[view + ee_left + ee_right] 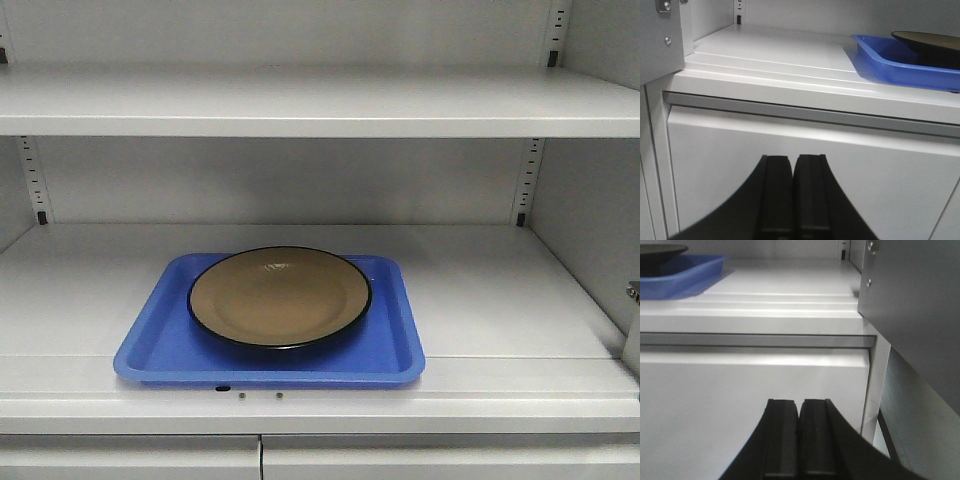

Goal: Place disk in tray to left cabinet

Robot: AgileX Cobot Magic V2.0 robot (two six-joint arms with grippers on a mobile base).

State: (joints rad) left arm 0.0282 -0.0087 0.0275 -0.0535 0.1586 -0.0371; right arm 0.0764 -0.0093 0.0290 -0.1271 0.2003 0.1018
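Note:
The tan disk [280,296] with a dark rim lies flat in the blue tray [160,345], which rests near the front of the cabinet's middle shelf [500,290]. In the left wrist view the tray [890,62] and the disk's edge [930,37] show at the upper right. In the right wrist view the tray [685,272] and disk [660,250] show at the upper left. My left gripper [792,159] is shut and empty, low in front of the lower door. My right gripper [799,402] is shut and empty, also below the shelf.
An upper shelf [320,105] spans the cabinet above the tray. Slotted uprights [527,180] stand at the back corners. Lower doors [130,460] close off the space under the shelf. An open cabinet door [920,305] hangs at the right, and a side panel [657,40] at the left.

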